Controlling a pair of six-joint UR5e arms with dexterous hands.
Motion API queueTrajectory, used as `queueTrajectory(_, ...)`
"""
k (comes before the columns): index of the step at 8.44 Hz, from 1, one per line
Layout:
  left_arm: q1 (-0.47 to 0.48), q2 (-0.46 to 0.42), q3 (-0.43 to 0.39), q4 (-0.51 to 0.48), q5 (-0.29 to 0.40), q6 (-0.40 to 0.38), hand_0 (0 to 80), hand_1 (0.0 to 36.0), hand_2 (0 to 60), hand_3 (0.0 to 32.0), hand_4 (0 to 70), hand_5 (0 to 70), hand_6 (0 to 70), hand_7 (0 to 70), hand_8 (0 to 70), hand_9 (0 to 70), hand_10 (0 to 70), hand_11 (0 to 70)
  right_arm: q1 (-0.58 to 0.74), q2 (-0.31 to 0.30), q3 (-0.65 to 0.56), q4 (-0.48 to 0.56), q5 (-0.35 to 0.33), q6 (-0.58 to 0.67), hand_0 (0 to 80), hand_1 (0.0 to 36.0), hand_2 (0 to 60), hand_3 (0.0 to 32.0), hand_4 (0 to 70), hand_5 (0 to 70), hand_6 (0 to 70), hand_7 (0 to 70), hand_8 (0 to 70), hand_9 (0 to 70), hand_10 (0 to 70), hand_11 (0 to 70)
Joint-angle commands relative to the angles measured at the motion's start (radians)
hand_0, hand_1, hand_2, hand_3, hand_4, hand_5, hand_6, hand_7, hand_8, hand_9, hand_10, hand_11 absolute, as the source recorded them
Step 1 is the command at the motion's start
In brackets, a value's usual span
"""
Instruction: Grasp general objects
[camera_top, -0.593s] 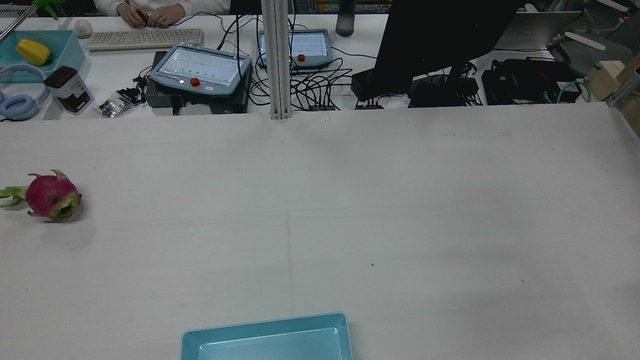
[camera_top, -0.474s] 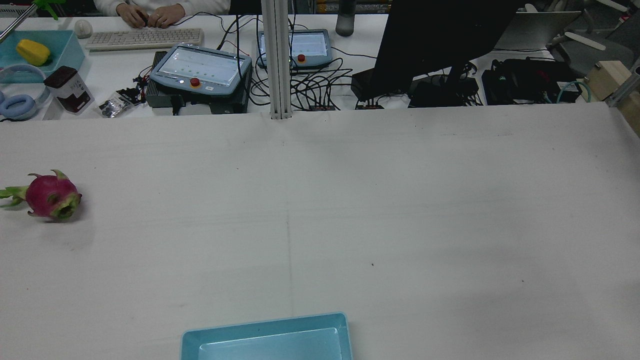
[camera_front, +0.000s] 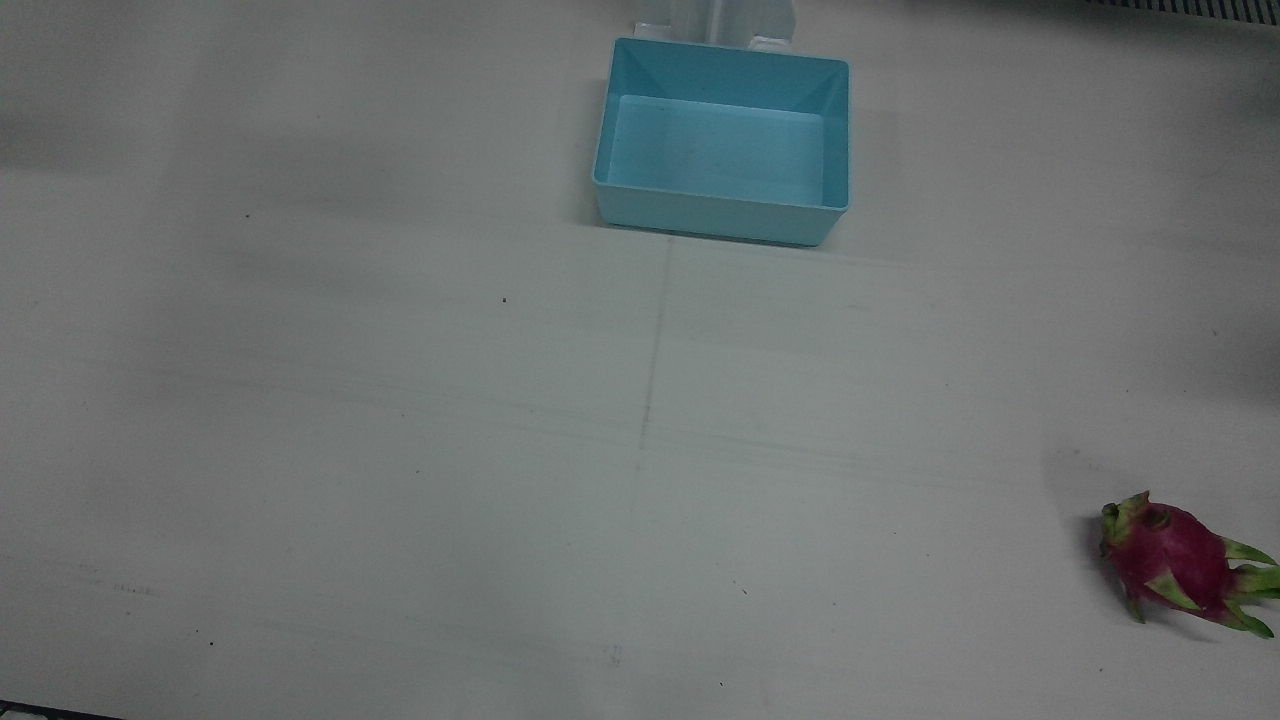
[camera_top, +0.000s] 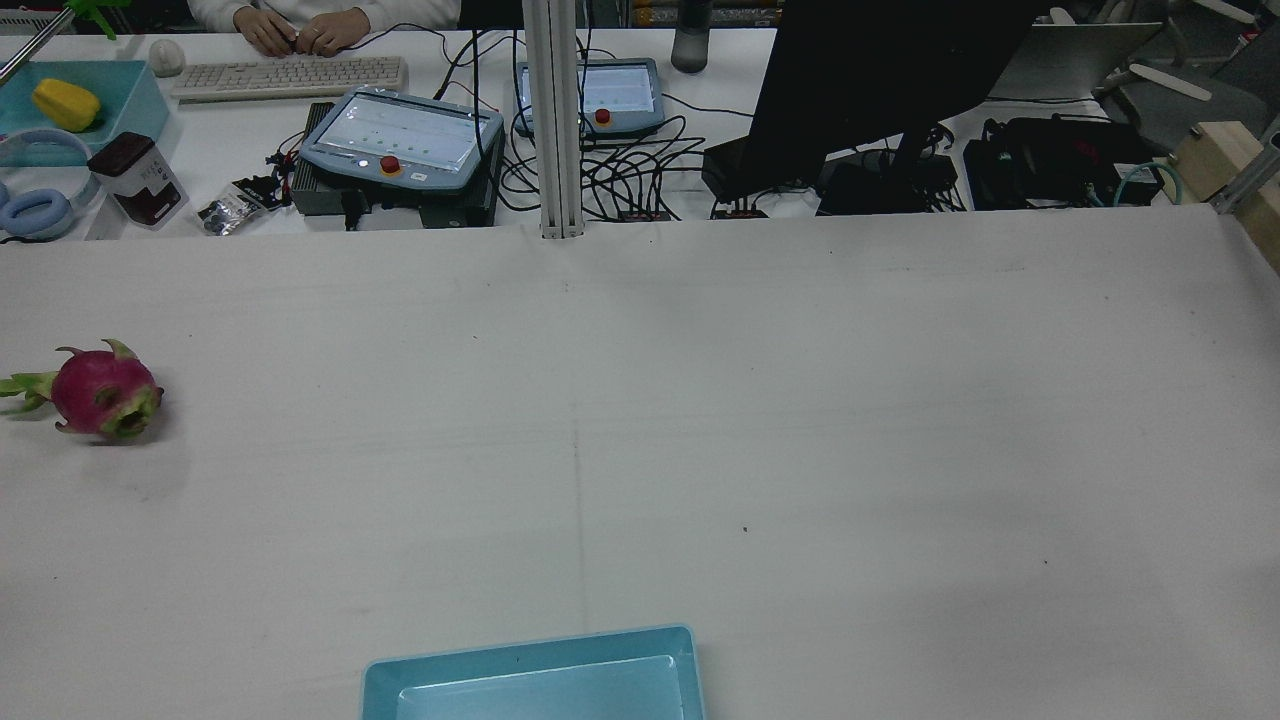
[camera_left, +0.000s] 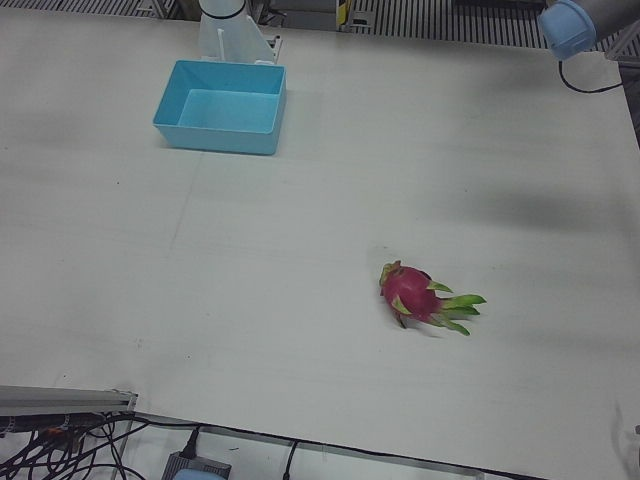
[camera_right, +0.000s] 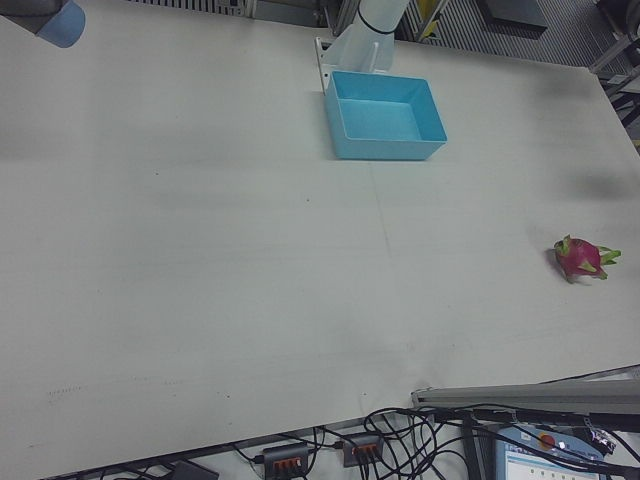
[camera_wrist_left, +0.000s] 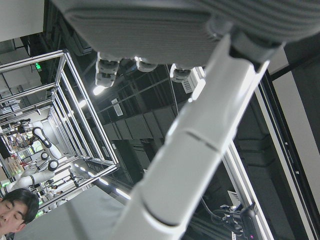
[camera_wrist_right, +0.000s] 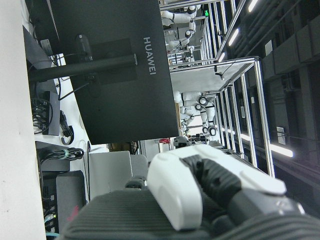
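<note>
1 dragon fruit lying alone on the white table, well apart from the blue bin, left hand and right hand finger state impossible to tell

Magenta dragon fruit on its side, green scales, table's left half.

White table, cluttered operators' desk behind, black monitor, aluminium post
</note>
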Motion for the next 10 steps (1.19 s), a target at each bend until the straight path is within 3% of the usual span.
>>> queueTrajectory(1,-0.017,-0.122,-0.044,0.109,0.045,0.066,80.0,35.0,1.1,18.6,13.3,0.0,3.7,6.3,0.0,0.0,3.3,8.7,-0.003,0.000,0.001,0.002,0.000,0.002,0.0,0.0,0.0,0.0,0.0,0.0,0.0,0.0,0.0,0.0,0.0,0.0)
queueTrajectory(3,-0.011,-0.121,-0.039,0.130,0.045,0.121,80.0,35.0,2.0,20.0,13.8,0.0,2.8,6.0,0.0,0.0,2.6,7.8,-0.003,0.000,0.001,0.002,0.002,0.002,0.0,0.0,0.0,0.0,0.0,0.0,0.0,0.0,0.0,0.0,0.0,0.0)
queueTrajectory(6,-0.028,-0.099,-0.080,0.128,0.043,0.128,80.0,32.3,1.4,23.2,12.1,0.0,0.4,2.6,0.0,0.0,1.5,5.9,-0.003,0.000,-0.001,0.000,0.002,0.002,0.0,0.0,0.0,0.0,0.0,0.0,0.0,0.0,0.0,0.0,0.0,0.0)
queueTrajectory(7,-0.033,-0.083,-0.093,0.128,0.043,0.128,80.0,31.8,0.0,30.6,8.9,0.0,0.0,0.0,0.0,0.0,0.0,3.7,-0.003,0.000,-0.001,0.002,0.002,0.000,0.0,0.0,0.0,0.0,0.0,0.0,0.0,0.0,0.0,0.0,0.0,0.0)
queueTrajectory(8,-0.034,-0.087,-0.090,0.131,0.043,0.129,80.0,29.3,0.0,32.0,6.3,0.0,0.0,0.0,0.0,0.0,0.0,3.2,-0.004,0.000,-0.001,0.002,0.002,0.000,0.0,0.0,0.0,0.0,0.0,0.0,0.0,0.0,0.0,0.0,0.0,0.0)
queueTrajectory(10,-0.016,-0.093,-0.064,0.148,0.043,0.146,79.5,28.6,0.0,32.0,6.6,0.0,0.0,0.0,0.0,0.0,0.1,3.5,-0.003,0.000,0.001,0.002,0.002,0.000,0.0,0.0,0.0,0.0,0.0,0.0,0.0,0.0,0.0,0.0,0.0,0.0)
